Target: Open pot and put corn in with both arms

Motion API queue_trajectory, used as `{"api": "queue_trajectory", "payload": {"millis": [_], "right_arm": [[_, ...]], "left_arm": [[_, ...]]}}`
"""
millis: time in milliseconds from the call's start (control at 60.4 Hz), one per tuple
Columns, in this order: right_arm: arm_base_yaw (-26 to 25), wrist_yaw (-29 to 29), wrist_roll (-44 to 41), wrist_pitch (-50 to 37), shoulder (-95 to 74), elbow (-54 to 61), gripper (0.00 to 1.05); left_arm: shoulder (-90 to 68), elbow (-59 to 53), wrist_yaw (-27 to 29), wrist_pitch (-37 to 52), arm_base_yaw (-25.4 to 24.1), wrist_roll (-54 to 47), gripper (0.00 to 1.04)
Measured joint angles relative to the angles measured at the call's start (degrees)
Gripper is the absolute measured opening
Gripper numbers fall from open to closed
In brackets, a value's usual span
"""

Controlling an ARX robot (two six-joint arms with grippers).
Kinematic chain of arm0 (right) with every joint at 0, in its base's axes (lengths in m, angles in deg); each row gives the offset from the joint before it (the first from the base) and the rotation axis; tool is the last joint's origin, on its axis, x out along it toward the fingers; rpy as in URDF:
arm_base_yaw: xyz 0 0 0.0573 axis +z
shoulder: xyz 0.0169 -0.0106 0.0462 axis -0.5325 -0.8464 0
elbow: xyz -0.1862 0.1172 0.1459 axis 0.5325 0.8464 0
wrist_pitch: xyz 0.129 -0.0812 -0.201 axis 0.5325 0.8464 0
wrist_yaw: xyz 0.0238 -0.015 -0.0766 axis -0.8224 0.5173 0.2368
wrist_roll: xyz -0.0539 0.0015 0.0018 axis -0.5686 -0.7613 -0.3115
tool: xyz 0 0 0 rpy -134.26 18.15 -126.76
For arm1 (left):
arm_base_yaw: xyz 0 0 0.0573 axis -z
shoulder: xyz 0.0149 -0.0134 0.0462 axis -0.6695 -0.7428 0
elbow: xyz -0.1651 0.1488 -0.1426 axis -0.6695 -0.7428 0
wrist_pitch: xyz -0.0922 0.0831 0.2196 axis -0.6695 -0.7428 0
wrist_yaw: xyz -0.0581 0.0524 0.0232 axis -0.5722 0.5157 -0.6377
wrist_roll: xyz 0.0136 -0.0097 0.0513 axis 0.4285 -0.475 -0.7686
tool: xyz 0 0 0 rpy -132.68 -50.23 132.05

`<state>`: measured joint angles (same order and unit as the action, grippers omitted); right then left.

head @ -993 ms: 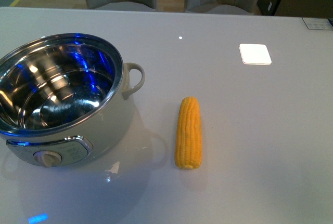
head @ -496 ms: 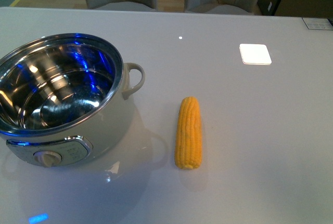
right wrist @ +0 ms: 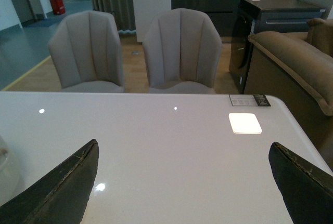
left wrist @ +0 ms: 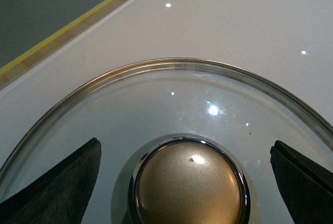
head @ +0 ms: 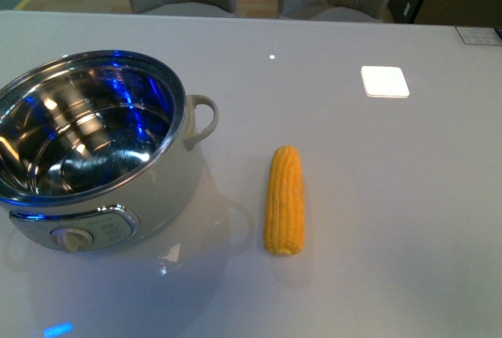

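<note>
The pot stood uncovered on the left part of the counter, with its steel inside bare and shiny and its dial turned toward the robot. The corn lay flat on the counter just to the right of the pot, apart from it, with its thinner end pointing away from the robot. No arm showed in the front view.

In the left wrist view, the left tool was released, with its two dark fingers spread wide on both sides of the golden knob of a glass lid. The fingers touched neither the knob nor the glass. The lid lay on the counter.

The right tool was also spread wide and held nothing; it hung over bare counter, facing two grey chairs.
</note>
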<state>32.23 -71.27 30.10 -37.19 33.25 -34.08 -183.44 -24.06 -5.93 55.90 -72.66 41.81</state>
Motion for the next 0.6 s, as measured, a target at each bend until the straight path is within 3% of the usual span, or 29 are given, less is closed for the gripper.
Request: {"api": "queue_trajectory", "payload": {"millis": [116,265,496,596], "right_arm": [[0.0,0.0,0.02,0.0,0.02,0.0,0.96],[0.0,-0.04,0.0,0.0,0.02,0.0,0.96],[0.0,-0.02,0.0,0.0,0.02,0.0,0.96],[0.0,-0.02,0.0,0.0,0.02,0.0,0.96]], "left_arm": [[4.81,-4.13,-2.34,-1.2,-1.01,1.01,0.98],[23.15,-7.72,-3.45,-5.86,-2.54,3.41,0.98],[29.31,-10.75,-4.11,-9.51,-2.21,3.65,0.98],[38.69,-13.42,-6.29,-14.93,-3.21,4.26,0.98]]}}
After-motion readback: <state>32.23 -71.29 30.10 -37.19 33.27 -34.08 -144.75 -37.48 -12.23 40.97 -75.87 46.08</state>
